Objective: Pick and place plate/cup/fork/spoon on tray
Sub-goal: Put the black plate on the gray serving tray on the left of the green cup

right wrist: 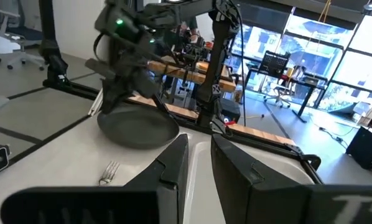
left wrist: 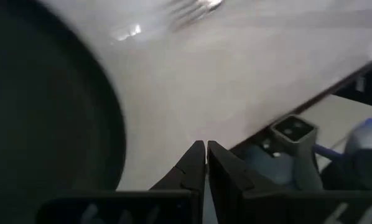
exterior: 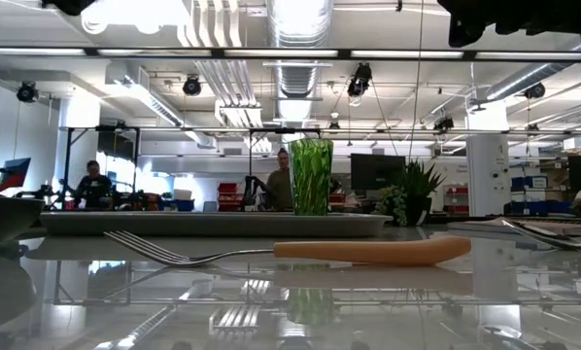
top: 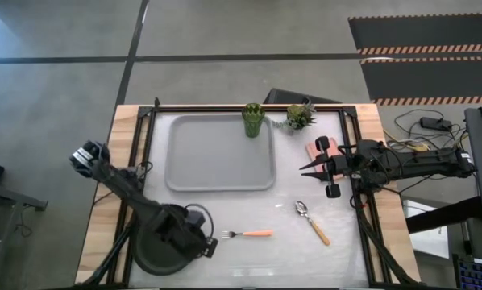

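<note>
High view. Item count: one tray [top: 184, 177], one plate [top: 148, 254], one cup [top: 253, 119], one fork [top: 247, 234], one spoon [top: 312, 221], one potted plant [top: 299, 117], one pink rectangle [top: 316, 151]. All positions are given relative to the tray. The cup stands upright on the tray's far right corner. The potted plant is just right of that corner, off the tray. The pink rectangle lies farther right, partly under the right gripper [top: 308, 166], which hovers right of the tray with its fingers slightly apart and nothing between them. The fork lies on the table [top: 338, 262] nearer the front edge than the tray, below its right corner. The spoon lies right of the fork. The plate sits off the tray's near left corner, at the table's front edge, with the left gripper [top: 209, 248] at its right rim. The surface is glossy white on a wooden frame; the floor is grey.

Low view. The fork [exterior: 300, 253] is nearest; the tray [exterior: 213, 224] lies behind it with the cup [exterior: 311, 176] on top. The room behind is an open workshop with ceiling ducts and two seated people.

Left wrist view. The left gripper [left wrist: 206, 149] has its fingertips pressed together, empty, beside the plate [left wrist: 43, 118].

Right wrist view. The right gripper [right wrist: 199, 143] is narrowly spread. No legible writing appears in any view.
</note>
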Action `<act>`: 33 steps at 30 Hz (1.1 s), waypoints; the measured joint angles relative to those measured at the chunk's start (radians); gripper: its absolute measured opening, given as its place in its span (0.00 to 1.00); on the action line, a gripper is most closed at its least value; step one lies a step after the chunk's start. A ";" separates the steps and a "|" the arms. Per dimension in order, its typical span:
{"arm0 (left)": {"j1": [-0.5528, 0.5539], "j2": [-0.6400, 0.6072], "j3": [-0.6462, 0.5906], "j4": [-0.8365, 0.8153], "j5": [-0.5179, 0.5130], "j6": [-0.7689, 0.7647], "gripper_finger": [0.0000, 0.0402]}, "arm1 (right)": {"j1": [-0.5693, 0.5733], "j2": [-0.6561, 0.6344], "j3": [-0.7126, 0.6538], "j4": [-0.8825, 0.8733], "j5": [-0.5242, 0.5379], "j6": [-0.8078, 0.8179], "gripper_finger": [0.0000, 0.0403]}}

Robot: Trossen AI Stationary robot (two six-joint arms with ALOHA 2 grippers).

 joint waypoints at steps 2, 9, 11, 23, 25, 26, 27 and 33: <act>-0.033 0.031 0.005 -0.009 0.000 -0.067 0.00 | 0.000 0.000 0.000 0.000 0.000 0.001 0.15; -0.112 0.110 0.005 -0.013 0.010 -0.223 0.00 | 0.000 0.002 0.000 -0.002 0.000 0.025 0.15; -0.116 0.119 0.004 -0.022 0.010 -0.223 0.00 | 0.000 0.002 0.000 -0.002 0.000 0.026 0.15; -0.116 0.118 -0.003 -0.025 0.001 -0.195 0.00 | 0.000 0.002 0.000 -0.001 0.000 0.029 0.15; -0.116 0.118 -0.004 -0.024 0.001 -0.192 0.00 | 0.000 0.002 0.000 -0.001 0.000 0.029 0.15; -0.116 0.118 -0.005 -0.023 0.001 -0.188 0.00 | 0.000 0.002 0.000 -0.001 0.000 0.029 0.15; -0.116 0.118 -0.005 -0.023 0.001 -0.186 0.00 | 0.000 0.002 0.000 -0.001 0.000 0.029 0.15; -0.116 0.118 -0.004 0.014 -0.002 -0.144 0.00 | 0.000 0.002 0.000 -0.001 0.000 0.032 0.15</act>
